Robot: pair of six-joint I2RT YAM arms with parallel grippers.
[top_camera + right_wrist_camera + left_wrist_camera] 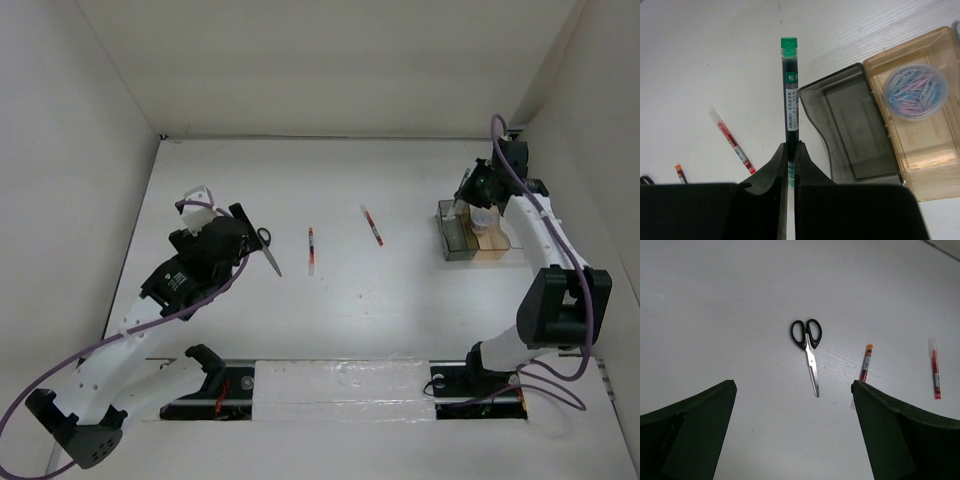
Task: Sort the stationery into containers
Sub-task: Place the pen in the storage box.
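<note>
I am placing the dark green pen (pixel 789 100). My right jaws are clenched on its lower barrel and hold it in the air beside the desk organizer (pixel 447 243), the capped end pointing away from me. In the right wrist view the pen stands just left of the dark grey compartment (pixel 852 132), which looks bare. The tan compartment (pixel 927 165) next to it holds a round clear tub of pastel paper clips (pixel 914 91).

As I judge it, the next move is to shift sideways over the grey compartment, line the pen up with its long side, lower it and let go. The rim is raised, so the pen must clear it before I release, or it may catch on the edge and roll out.

My left jaws are spread wide and empty, hovering above the scissors (pixel 809 347), which lie flat on the counter (pixel 350 320) with their blades closed. One red-and-white pen (pixel 865 362) lies just beside the scissors, and the other red-and-white pen (pixel 934 371) is further along.

The organizer sits close to the right wall (pixel 600 150), so my right arm has little room on that side. The middle of the counter is open.
</note>
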